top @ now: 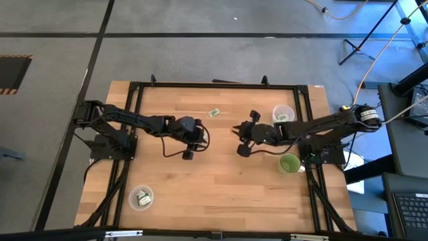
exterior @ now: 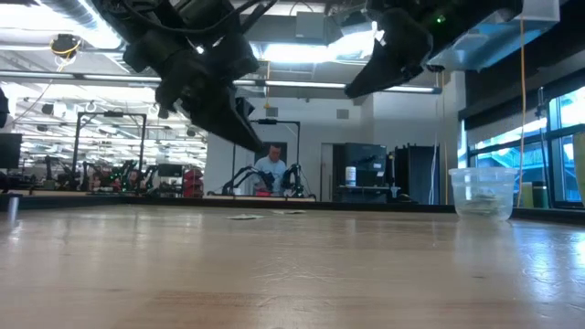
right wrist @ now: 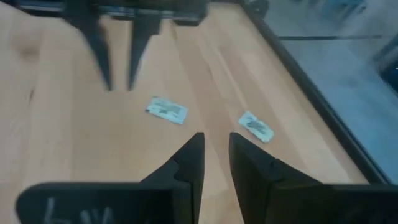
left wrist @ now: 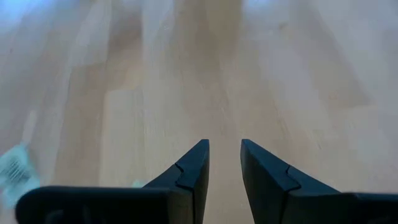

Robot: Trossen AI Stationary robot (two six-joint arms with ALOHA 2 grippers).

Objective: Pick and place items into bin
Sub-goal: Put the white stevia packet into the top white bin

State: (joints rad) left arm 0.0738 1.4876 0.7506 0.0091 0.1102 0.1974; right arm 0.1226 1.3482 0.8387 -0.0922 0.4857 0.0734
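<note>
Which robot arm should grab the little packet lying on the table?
Probably left: the left claw hangs a bit nearer the packet. The right claw is close too. Both are empty.

Pale green packet (light wood table).

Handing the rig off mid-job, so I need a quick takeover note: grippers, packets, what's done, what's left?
Left gripper: open, empty, above bare wood.
Right gripper: open, empty, hovering just short of two loose packets.
Loose: first packet and second packet lie flat on the table, apart from each other.
Done: packets sit in the right-side clear cup and the left-corner clear cup.
Left: pick and bin both loose packets.
Green cup: contents cannot be told.
</note>
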